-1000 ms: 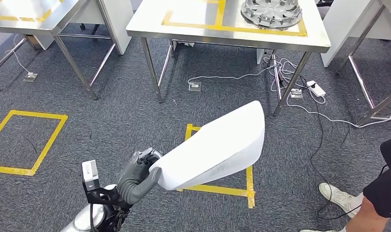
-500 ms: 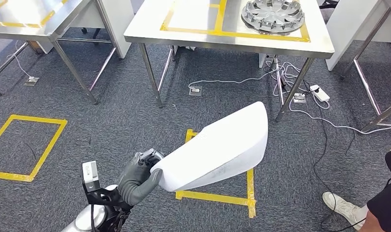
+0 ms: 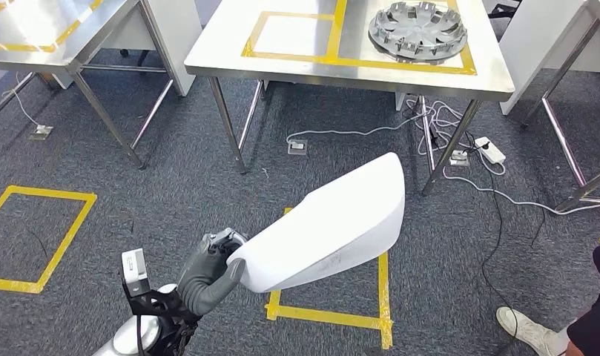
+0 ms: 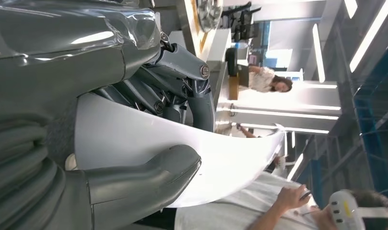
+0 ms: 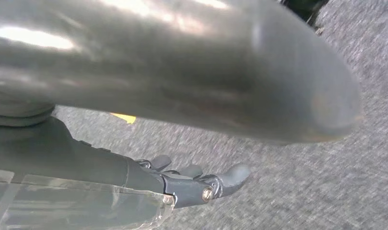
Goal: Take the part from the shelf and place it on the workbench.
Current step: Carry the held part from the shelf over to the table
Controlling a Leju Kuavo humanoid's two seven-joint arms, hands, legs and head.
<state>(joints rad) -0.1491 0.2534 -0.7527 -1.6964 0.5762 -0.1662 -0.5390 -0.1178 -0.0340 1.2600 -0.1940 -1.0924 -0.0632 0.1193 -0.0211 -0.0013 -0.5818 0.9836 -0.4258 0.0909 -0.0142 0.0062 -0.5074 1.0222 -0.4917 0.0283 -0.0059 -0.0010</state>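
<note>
The left hand [image 3: 211,268] grips a large white moulded panel [image 3: 328,226] by its lower end, thumb on one face and the darker fingers on the other, as the left wrist view shows with the thumb [image 4: 148,175] pressed across the white surface and the fingers [image 4: 182,91] wrapped behind. The hold sits at one end, probably because the panel is too broad to span, so the rest of it juts up and forward from the hand, tilted, hanging over the grey carpet and a yellow tape square [image 3: 334,315] on the floor. It touches nothing but the hand. The panel looks like a smooth, glossy shell with rounded edges and a gentle curve, wider toward its free end, plain white apart from a faint scuff near the middle; it seems light but awkward to carry

The steel workbench [image 3: 230,55] stands ahead, well apart from the panel, with yellow tape marking two bays on top; a silver wheel cover [image 3: 417,30] lies in one bay. My guess is the free bay is meant for the panel

The right hand [image 5: 201,182] hangs over the carpet, fingers loosely extended and holding nothing
</note>
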